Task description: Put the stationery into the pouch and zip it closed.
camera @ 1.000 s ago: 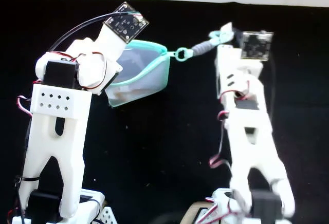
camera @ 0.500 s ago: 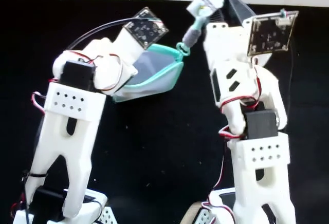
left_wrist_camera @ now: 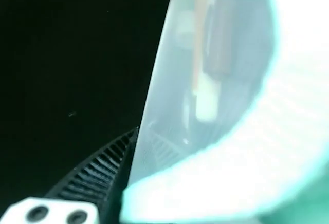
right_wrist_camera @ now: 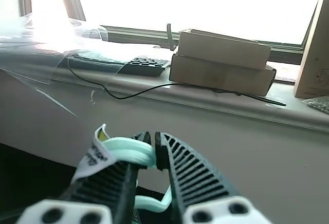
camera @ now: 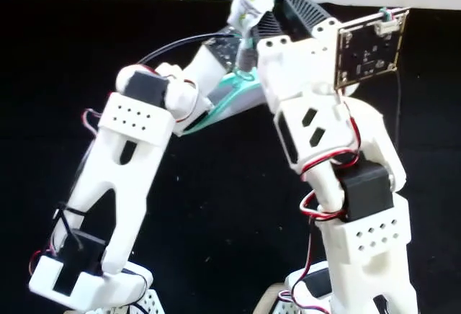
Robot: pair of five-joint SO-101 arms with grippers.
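- In the space of a second, the right arm has risen and both arms have closed in on each other above the black table (camera: 216, 206). The pouch (camera: 229, 98), which hung clear between them earlier, now sits half hidden behind the right arm's upper joint.
- The right gripper (right_wrist_camera: 153, 147) is clamped on the zip's mint pull cord (right_wrist_camera: 128, 151) and holds it high above the pouch, with a white tag (right_wrist_camera: 91, 157) dangling beside it.
- The left gripper (left_wrist_camera: 131, 147) pinches the translucent pouch by its side wall and keeps it off the table. Blurred shapes of stationery (left_wrist_camera: 211, 54) show inside.
- Whether the zip is fully shut cannot be told from here.
- The risk is that the thin cord slides out from between the ribbed jaws if the pull comes at an angle. A hard tug could also drag the pouch out of the left arm's hold and drop it, spilling the contents through any gap left in the zip.
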